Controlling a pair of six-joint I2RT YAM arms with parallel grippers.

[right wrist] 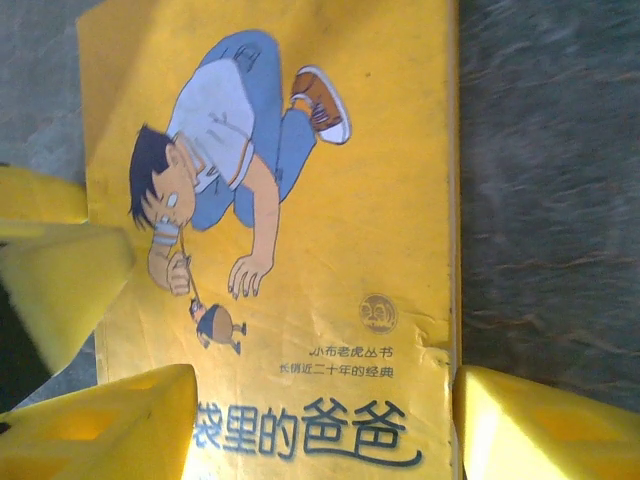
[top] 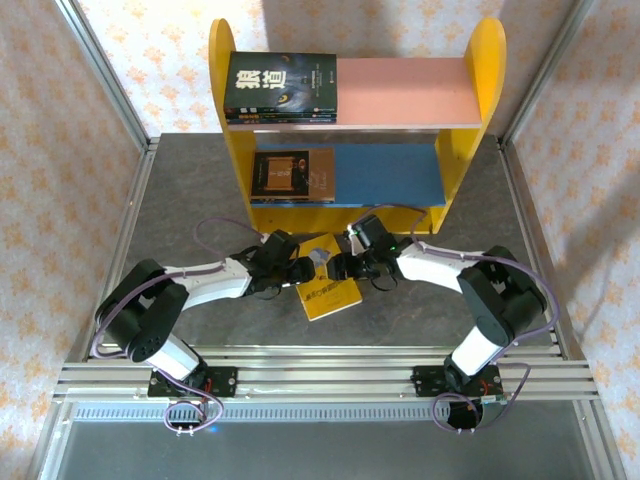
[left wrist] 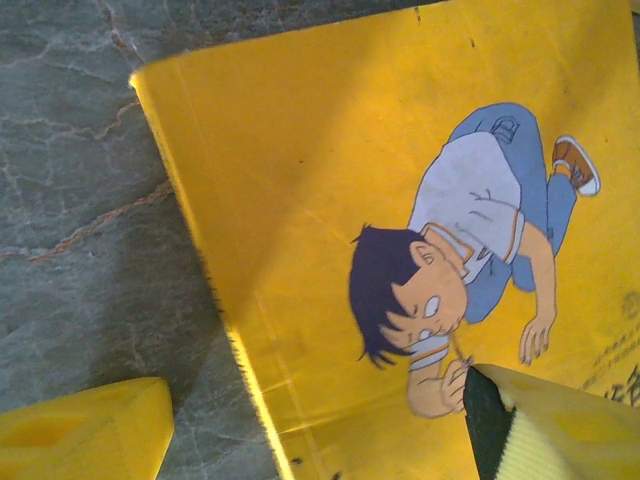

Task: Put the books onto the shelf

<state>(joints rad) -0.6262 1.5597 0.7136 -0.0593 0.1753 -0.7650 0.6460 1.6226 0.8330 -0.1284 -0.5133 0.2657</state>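
A yellow book with a cartoon boy on its cover lies flat on the grey table in front of the shelf. A stack of dark books rests on the pink upper board. A brown book lies on the blue lower board. My left gripper is open over the book's left edge, one finger above the table and one above the cover. My right gripper is open, one finger above the book's cover and one just past its right edge.
The left gripper's yellow fingers show at the left edge of the right wrist view, close to my right gripper. Metal frame posts and patterned walls close in the table on both sides. Both shelf boards have free room on their right halves.
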